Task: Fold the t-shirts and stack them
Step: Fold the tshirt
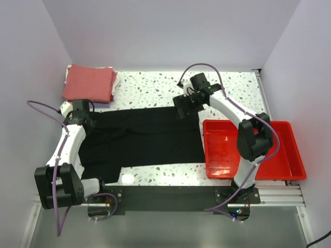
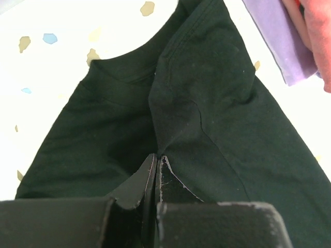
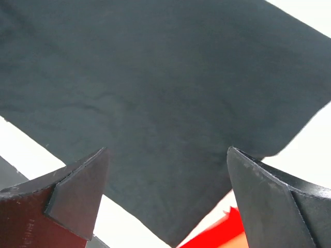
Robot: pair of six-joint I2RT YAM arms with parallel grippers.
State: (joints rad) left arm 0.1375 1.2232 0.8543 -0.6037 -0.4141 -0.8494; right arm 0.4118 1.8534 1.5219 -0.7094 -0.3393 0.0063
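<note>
Left gripper (image 2: 156, 161) I log pressed together, pinching a fold of the black t-shirt (image 1: 145, 137), which lies spread mid-table. Right gripper (image 3: 168, 155) spread above its corner. Red tray (image 1: 289, 160) just beside it; salmon-red t-shirt (image 1: 89, 82) folded far left.
</note>
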